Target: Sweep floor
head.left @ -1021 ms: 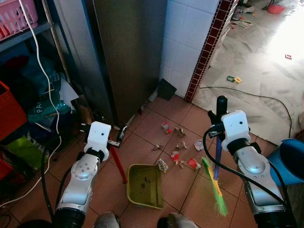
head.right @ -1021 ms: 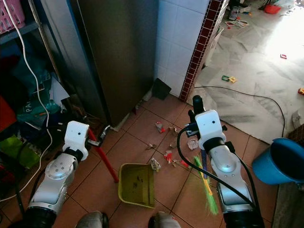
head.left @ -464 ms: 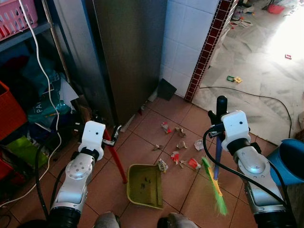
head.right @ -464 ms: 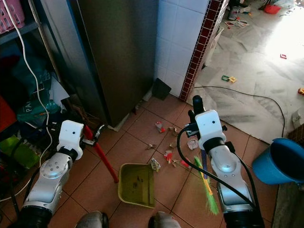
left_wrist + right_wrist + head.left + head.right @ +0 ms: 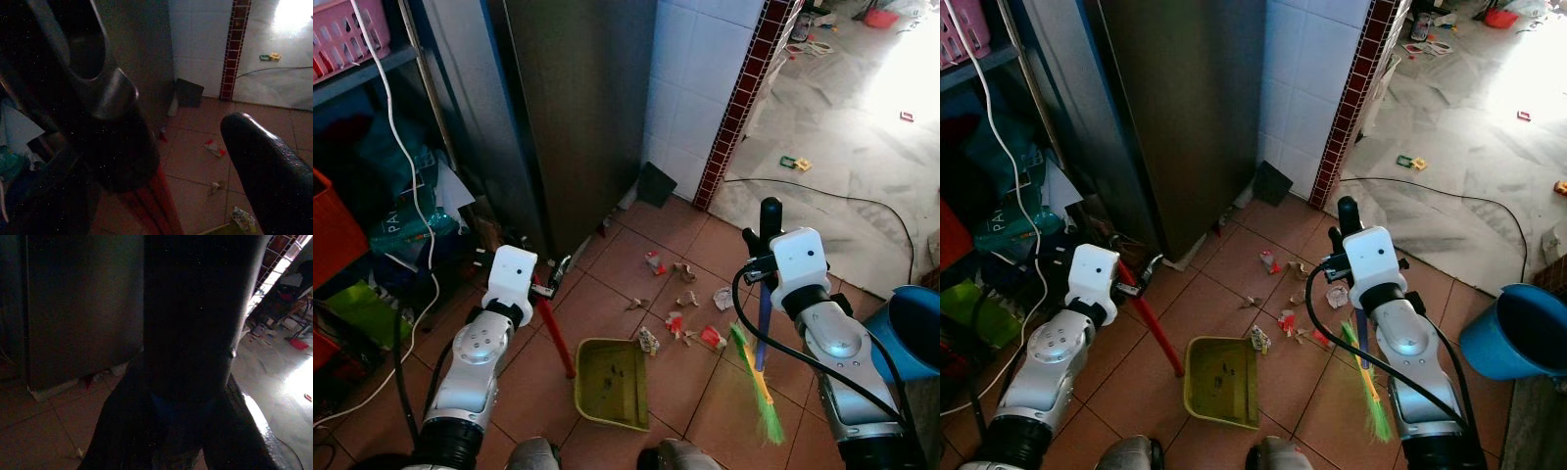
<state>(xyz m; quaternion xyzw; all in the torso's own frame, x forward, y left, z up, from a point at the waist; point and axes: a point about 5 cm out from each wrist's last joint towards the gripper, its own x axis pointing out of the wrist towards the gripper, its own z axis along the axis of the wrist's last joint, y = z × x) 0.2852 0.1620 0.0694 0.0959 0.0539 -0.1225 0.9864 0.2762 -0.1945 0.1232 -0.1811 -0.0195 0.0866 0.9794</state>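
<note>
Left eye view: I have the left gripper (image 5: 551,281) open around the red handle (image 5: 555,335) of the dustpan (image 5: 611,381), high on the stick. The yellow-green pan sits flat on the brown tile floor (image 5: 636,264), mouth facing right and far toward the litter. My right gripper (image 5: 765,257) is closed around the blue shaft of the broom (image 5: 760,333), near its black top end. The green and yellow bristles trail near and right of the scraps.

Litter pile (image 5: 683,313) lies between pan and broom: small paper and wrapper bits, red and white, scattered over two or three tiles. One scrap (image 5: 648,341) is touching the pan's right lip.

Handling, my guess: scraps are very light and will skitter or flip, so short low strokes. Broom is light, shaft stiff, bristles soft and splaying. A grip this high gives reach but weak control, so I judge lower on the shaft would be steadier. Smooth plastic shaft may twist in the fingers. Dustpan is thin, light plastic and slides easily on tile, so I would press the handle down to keep the lip seated.

Nearby: grey metal cabinet (image 5: 578,108) far left, white tiled wall (image 5: 697,88), blue bucket (image 5: 909,331) at right edge.

Left wrist view is dark, with the red handle running between the fingers (image 5: 266,166).
</note>
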